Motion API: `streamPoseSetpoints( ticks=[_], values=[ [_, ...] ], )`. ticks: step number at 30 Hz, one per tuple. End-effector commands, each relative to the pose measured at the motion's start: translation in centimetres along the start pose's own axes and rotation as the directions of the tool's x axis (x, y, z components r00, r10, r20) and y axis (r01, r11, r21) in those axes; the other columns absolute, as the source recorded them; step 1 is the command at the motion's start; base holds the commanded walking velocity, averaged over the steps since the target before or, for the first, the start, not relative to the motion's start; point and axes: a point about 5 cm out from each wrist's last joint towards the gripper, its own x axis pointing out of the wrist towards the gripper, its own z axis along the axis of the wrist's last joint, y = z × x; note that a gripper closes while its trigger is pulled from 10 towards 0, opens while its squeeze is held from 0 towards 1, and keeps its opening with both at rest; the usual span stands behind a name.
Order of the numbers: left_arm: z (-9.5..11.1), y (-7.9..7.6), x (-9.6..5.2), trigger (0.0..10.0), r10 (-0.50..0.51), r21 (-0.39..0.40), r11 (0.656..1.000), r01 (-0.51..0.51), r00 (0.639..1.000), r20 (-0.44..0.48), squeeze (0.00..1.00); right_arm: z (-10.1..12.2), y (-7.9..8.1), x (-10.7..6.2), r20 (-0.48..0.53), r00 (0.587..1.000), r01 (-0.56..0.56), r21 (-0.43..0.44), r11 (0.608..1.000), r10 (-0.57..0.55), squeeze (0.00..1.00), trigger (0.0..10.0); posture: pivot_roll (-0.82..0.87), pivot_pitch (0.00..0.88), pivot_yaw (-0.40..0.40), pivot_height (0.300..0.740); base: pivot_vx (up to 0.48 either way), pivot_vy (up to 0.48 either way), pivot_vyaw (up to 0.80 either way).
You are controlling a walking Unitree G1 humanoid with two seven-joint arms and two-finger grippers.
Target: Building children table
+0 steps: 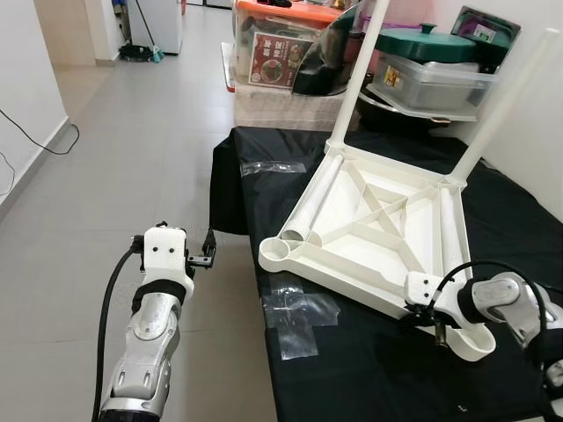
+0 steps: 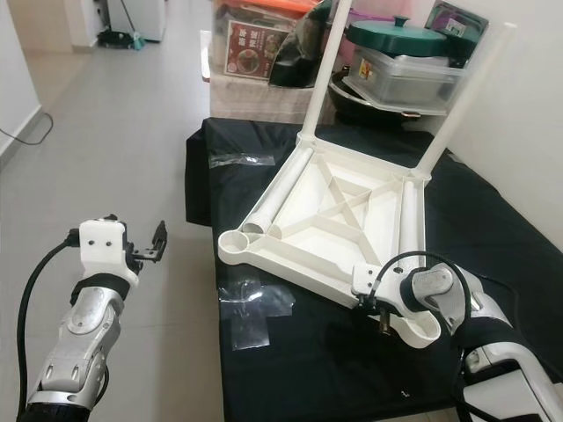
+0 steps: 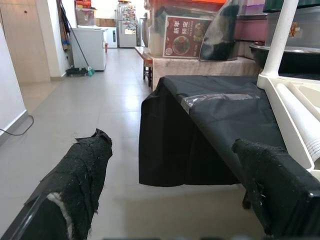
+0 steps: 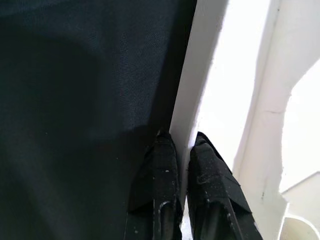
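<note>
Right pincer (image 4: 182,150) clenched on the near rim of the upturned white children's table (image 1: 369,233), at the table's 5 o'clock corner. The table lies top-down on the black-draped tabletop (image 1: 369,369), two legs (image 1: 361,75) standing up at its far side. Left pincer (image 1: 208,251), fingers spread, hovers over the floor (image 1: 132,158), at 9 o'clock of the table.

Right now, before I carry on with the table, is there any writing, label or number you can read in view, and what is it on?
Red poster against the clear storage box: white characters at its top, too blurred to read.
Sticker on the clear container under the green lid: too small to read.
White table, black cloth, right gripper clamped on the table's rim: no text.
</note>
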Motion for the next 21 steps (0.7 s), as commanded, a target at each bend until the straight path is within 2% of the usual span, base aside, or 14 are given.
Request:
streamPoseSetpoints(
  ticks=[1, 5, 6, 8, 9, 11, 13, 16, 18, 21],
  values=[
    [0.0, -0.3, 0.1, 10.0, -0.018, 0.004, 1.000, 0.018, 1.000, 0.000, 0.00, -3.2, 1.4, -0.1, -0.203, 0.979, -0.018, -0.041, 0.999, 0.010, 0.00, 10.0, -0.04, 0.000, -0.106, 0.740, 0.000, 0.000, 0.00],
    [0.0, -0.2, 0.1, 10.0, -0.017, 0.005, 1.000, 0.017, 1.000, 0.000, 0.00, -3.4, 1.3, -0.2, -0.213, 0.977, -0.010, -0.021, 1.000, 0.005, 0.00, 10.0, -0.03, 0.000, -0.110, 0.740, 0.000, 0.000, 0.00],
    [0.0, -0.1, 0.0, 10.0, -0.013, 0.006, 1.000, 0.013, 1.000, 0.002, 0.00, -2.6, 0.5, -0.3, -0.173, 0.984, 0.039, 0.016, 0.999, -0.036, 1.00, 10.0, -0.03, 0.000, -0.111, 0.740, 0.000, 0.000, 0.00],
    [0.0, -0.1, 0.0, 10.0, -0.011, 0.006, 1.000, 0.011, 1.000, 0.003, 0.00, -1.9, -0.1, -0.3, -0.136, 0.989, 0.067, 0.022, 0.998, -0.063, 1.00, 10.0, -0.03, 0.000, -0.112, 0.740, 0.000, 0.000, 0.00],
    [0.1, 0.0, 0.0, 10.0, -0.009, 0.006, 1.000, 0.009, 1.000, 0.005, 0.00, -0.5, -1.0, -0.5, -0.065, 0.993, 0.095, 0.024, 0.995, -0.093, 1.00, 10.0, -0.02, 0.000, -0.113, 0.740, 0.000, 0.000, 0.00],
    [0.1, 0.0, 0.0, 10.0, -0.009, 0.006, 1.000, 0.009, 1.000, 0.006, 0.00, -0.1, -1.3, -0.5, -0.042, 0.994, 0.100, 0.022, 0.995, -0.099, 1.00, 10.0, -0.02, 0.000, -0.113, 0.740, 0.000, 0.000, 0.00],
    [0.2, 0.1, -0.1, 10.0, -0.009, 0.004, 1.000, 0.009, 1.000, 0.010, 0.00, 1.8, -2.1, -0.8, 0.059, 0.993, 0.099, 0.023, 0.995, -0.101, 1.00, 10.0, -0.02, 0.000, -0.113, 0.740, 0.000, 0.000, 0.00],
    [0.2, 0.1, -0.1, 10.0, -0.009, 0.003, 1.000, 0.009, 1.000, 0.012, 0.00, 3.0, -2.6, -1.1, 0.120, 0.988, 0.102, 0.010, 0.995, -0.102, 1.00, 10.0, -0.02, 0.000, -0.113, 0.740, 0.000, 0.000, 0.00],
    [0.2, 0.2, -0.1, 10.0, -0.012, 0.003, 1.000, 0.012, 1.000, 0.015, 0.00, 6.4, -4.0, -2.4, 0.274, 0.953, 0.143, -0.024, 0.989, -0.131, 1.00, 10.0, -0.02, 0.000, -0.113, 0.740, 0.000, 0.000, 0.00],
    [0.2, 0.2, -0.1, 10.0, -0.014, 0.002, 1.000, 0.014, 1.000, 0.015, 0.00, 7.6, -4.4, -3.1, 0.329, 0.933, 0.167, -0.033, 0.985, -0.148, 1.00, 10.0, -0.01, 0.000, -0.112, 0.740, 0.000, 0.000, 0.00]
  ],
)
